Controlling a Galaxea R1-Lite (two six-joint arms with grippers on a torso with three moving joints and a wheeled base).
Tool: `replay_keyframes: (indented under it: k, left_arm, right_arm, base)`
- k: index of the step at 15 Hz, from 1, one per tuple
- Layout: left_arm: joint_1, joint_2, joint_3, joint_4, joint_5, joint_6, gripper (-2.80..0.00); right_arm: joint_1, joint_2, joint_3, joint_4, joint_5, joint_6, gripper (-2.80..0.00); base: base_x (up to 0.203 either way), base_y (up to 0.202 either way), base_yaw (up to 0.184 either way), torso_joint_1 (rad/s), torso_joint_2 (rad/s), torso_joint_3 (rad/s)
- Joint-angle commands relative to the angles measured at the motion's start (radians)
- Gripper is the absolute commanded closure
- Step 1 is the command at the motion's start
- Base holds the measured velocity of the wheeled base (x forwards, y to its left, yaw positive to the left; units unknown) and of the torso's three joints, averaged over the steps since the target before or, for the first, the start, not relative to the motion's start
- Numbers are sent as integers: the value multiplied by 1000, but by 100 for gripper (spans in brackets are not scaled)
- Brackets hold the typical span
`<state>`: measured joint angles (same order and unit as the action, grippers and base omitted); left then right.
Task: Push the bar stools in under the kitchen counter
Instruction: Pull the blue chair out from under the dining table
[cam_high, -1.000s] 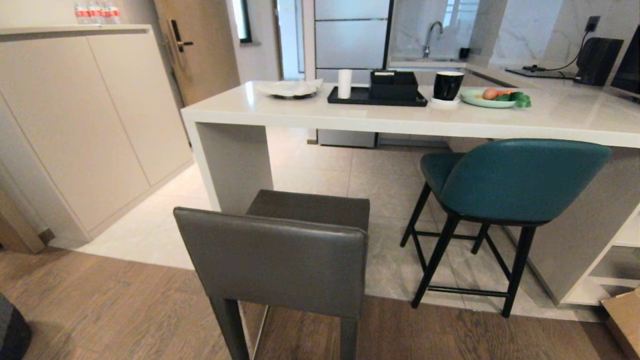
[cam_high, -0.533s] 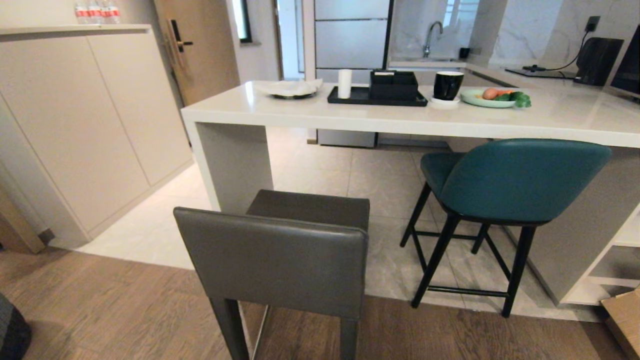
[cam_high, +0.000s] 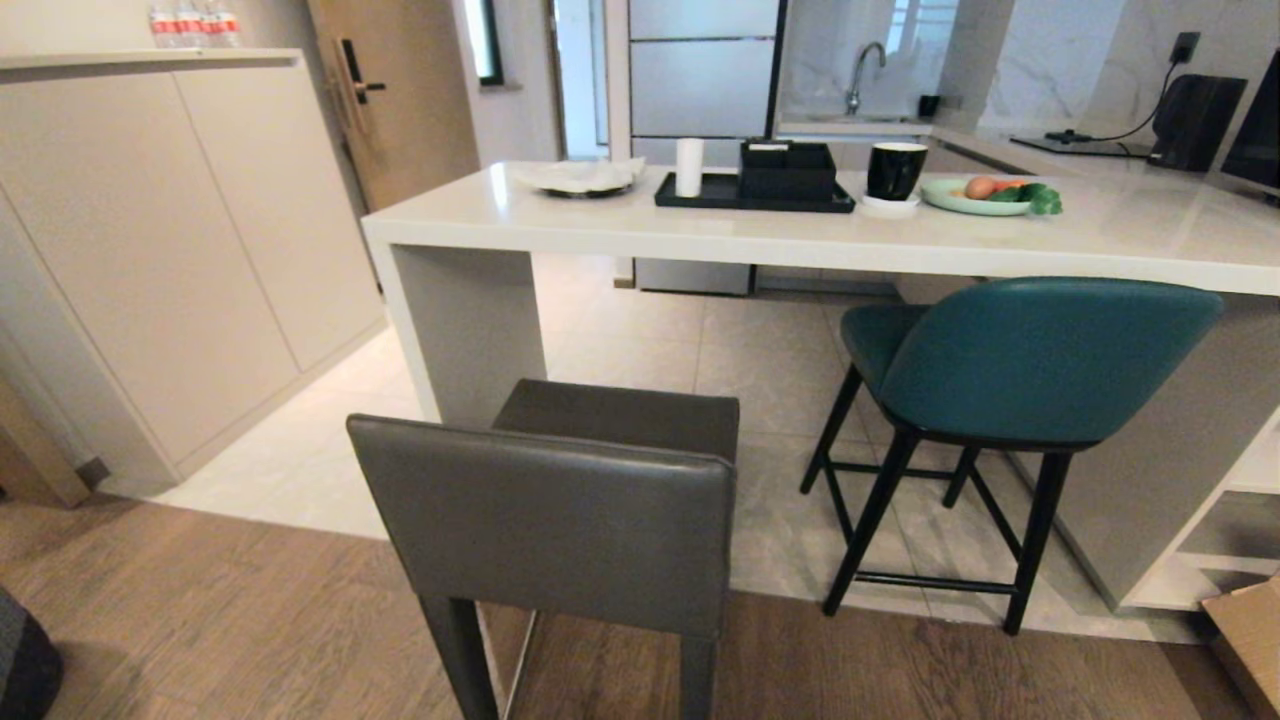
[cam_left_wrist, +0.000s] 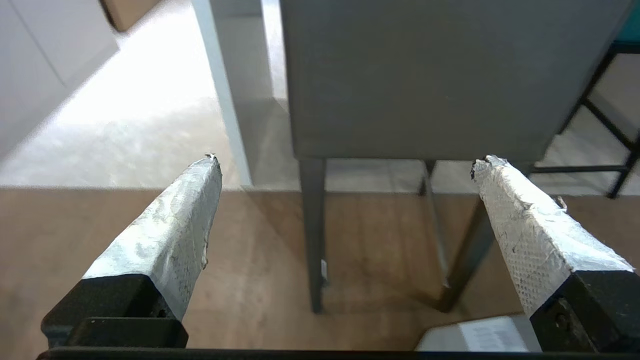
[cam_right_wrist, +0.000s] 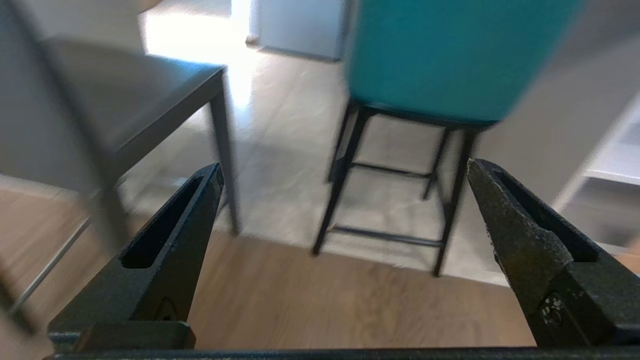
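Grey stool (cam_high: 560, 500) and teal stool (cam_high: 1010, 370) stand before the white counter (cam_high: 800, 240).
Teal seat sits partly under the slab; the grey one stands clear of it, half on wood floor (cam_high: 200, 620). Left gripper (cam_left_wrist: 345, 165) faces the grey back, right gripper (cam_right_wrist: 345, 170) the teal stool, both with jaws spread wide, holding nothing.

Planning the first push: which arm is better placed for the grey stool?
Left, probably. The left gripper, jaws open, faces the grey stool squarely; the right gripper faces the teal stool.
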<state>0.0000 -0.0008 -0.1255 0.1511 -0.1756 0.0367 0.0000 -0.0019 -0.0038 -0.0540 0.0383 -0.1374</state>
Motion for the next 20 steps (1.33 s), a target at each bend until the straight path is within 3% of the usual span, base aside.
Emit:
replay_keyframes:
  k: [1, 3, 5, 7, 12, 14, 17, 18, 20]
  left_arm:
    - [0, 3, 4, 0, 8, 25, -280]
    - [-1, 4, 47, -52, 14, 70, -280]
    - [-1, 4, 53, -69, 34, 56, -280]
    - [-1, 4, 94, -77, 191, 29, -280]
    - [-1, 4, 98, -93, 185, -17, -280]
    - [-1, 4, 98, -92, 195, -72, -280]
    - [0, 4, 96, -88, 188, -57, -280]
    - [0, 4, 96, -88, 182, -47, -280]
    - [0, 4, 96, -90, 183, -47, -280]
  right_arm:
    - [2, 2, 4, 19, 9, 5, -280]
    - [0, 2, 4, 54, 4, 4, -280]
    - [2, 2, 4, 54, 3, 6, -280]
    - [2, 2, 4, 53, -17, 21, -280]
    - [2, 2, 4, 53, -23, 32, -280]
    - [1, 2, 4, 52, -23, 37, -280]
    - [2, 2, 4, 52, -21, 50, -280]
    - [2, 2, 4, 51, -23, 60, 0]
    - [0, 2, 4, 49, -27, 89, 0]
  base:
    - [0, 0, 0, 0, 0, 0]
    - [0, 0, 0, 0, 0, 0]
    - [0, 0, 0, 0, 0, 0]
    - [0, 0, 0, 0, 0, 0]
    - [0, 0, 0, 0, 0, 0]
    - [0, 0, 0, 0, 0, 0]
    - [0, 0, 0, 0, 0, 0]
    - [0, 0, 0, 0, 0, 0]
    - [0, 0, 0, 0, 0, 0]
